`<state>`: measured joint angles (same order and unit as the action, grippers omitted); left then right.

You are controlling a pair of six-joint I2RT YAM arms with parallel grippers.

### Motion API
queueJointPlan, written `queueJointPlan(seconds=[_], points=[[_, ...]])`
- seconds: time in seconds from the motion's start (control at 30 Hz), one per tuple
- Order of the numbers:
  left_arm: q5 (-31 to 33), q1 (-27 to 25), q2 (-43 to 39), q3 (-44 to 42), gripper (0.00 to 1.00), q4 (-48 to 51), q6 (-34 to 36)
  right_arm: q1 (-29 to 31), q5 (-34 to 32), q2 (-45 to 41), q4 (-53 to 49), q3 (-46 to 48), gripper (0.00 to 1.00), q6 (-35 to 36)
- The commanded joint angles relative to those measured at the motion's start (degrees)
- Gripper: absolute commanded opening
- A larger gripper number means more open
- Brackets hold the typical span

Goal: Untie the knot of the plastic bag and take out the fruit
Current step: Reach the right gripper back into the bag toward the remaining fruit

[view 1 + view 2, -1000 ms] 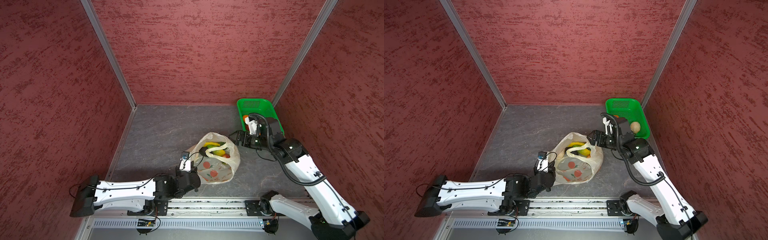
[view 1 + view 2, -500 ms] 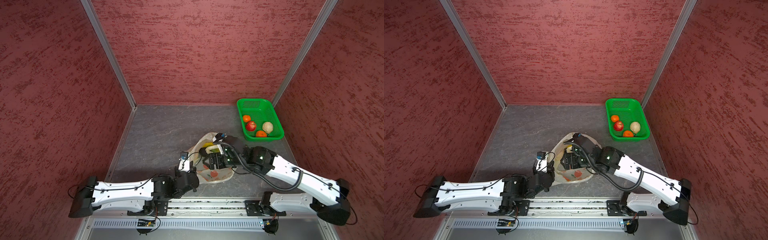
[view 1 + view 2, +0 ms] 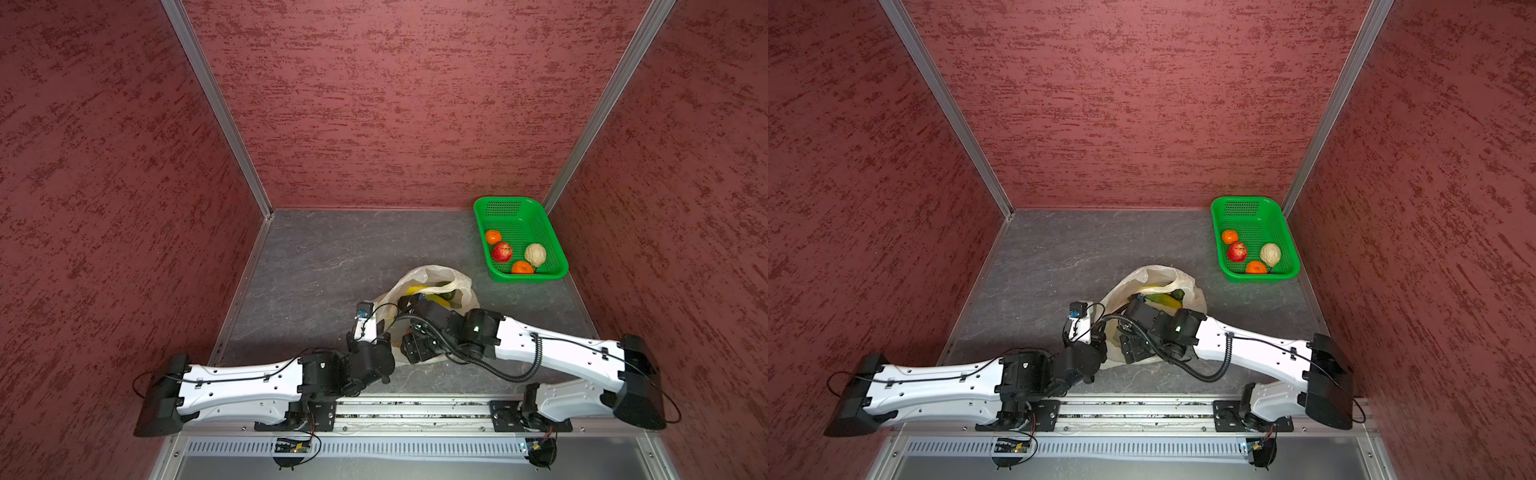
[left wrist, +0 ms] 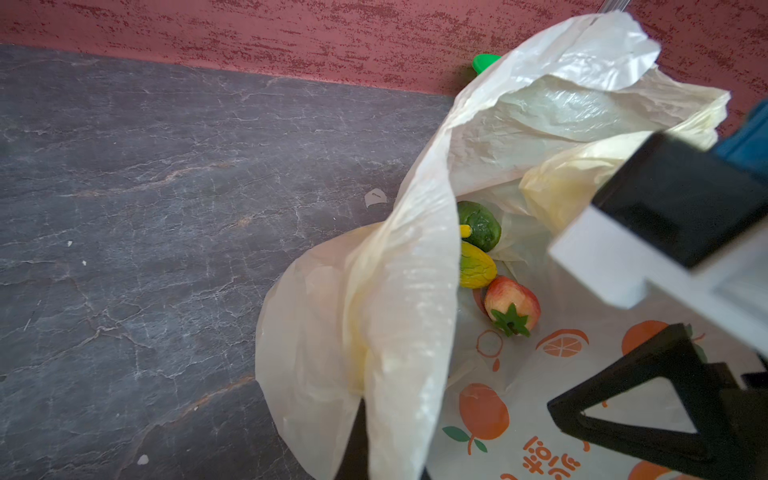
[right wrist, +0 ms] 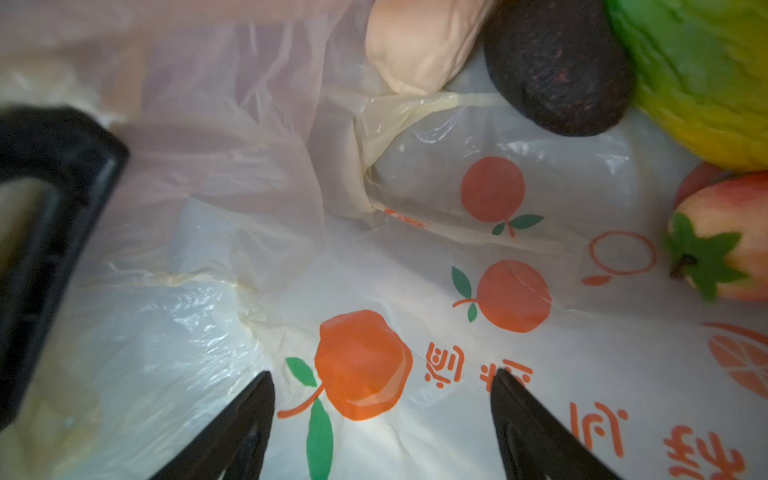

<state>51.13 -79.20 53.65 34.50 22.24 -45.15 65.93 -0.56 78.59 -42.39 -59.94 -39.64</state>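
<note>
The plastic bag [image 3: 436,276] [image 3: 1163,274] lies open-mouthed on the grey floor in both top views. My left gripper [image 4: 368,415] is shut on a fold of its rim and holds that side up. My right gripper [image 5: 382,374] is inside the bag, open, with nothing between its fingers and printed plastic below them. Fruit lies deeper in the bag: a cream piece [image 5: 419,41], a dark avocado [image 5: 557,70], a yellow-green mango [image 5: 706,75] and a red strawberry-like fruit with a green leafy cap. A green bumpy fruit [image 4: 478,224] shows in the left wrist view. The knot is out of view.
A green basket [image 3: 530,278] [image 3: 1262,277] stands at the back right by the wall and holds several fruit, among them a red apple [image 3: 502,252] and a cream bumpy one [image 3: 535,254]. Red walls close in three sides. The arms' rail runs along the front edge.
My right arm has swung from the green basket over to the bag and put its gripper inside the mouth. The left gripper has kept its hold on the rim.
</note>
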Motion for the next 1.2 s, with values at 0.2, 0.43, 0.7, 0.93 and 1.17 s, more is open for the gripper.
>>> queueJointPlan(seconds=[0.2, 0.43, 0.7, 0.93, 1.17], points=[[0.92, -0.33, -0.71, -0.78, 0.00, 2.26, -0.58, -4.01, -2.34, 6.42, 3.53, 0.35, 0.86, 5.25], [-0.86, -0.86, -0.38, -2.52, 0.00, 3.37, -1.77, -15.15, -5.45, 11.05, 6.00, -3.84, 0.86, 8.26], [-1.04, -1.54, 2.01, -3.45, 0.00, 3.68, -4.00, -23.91, -13.17, 2.20, 1.04, 0.75, 0.88, -0.68], [0.03, -2.69, 3.02, -3.55, 0.00, 4.88, -7.29, -28.77, -13.32, -5.63, -0.22, 8.65, 0.88, -3.14], [-0.16, -2.74, 5.44, -0.38, 0.00, -0.73, -0.64, -25.22, -6.09, -5.12, 5.85, 9.91, 0.87, -2.04]])
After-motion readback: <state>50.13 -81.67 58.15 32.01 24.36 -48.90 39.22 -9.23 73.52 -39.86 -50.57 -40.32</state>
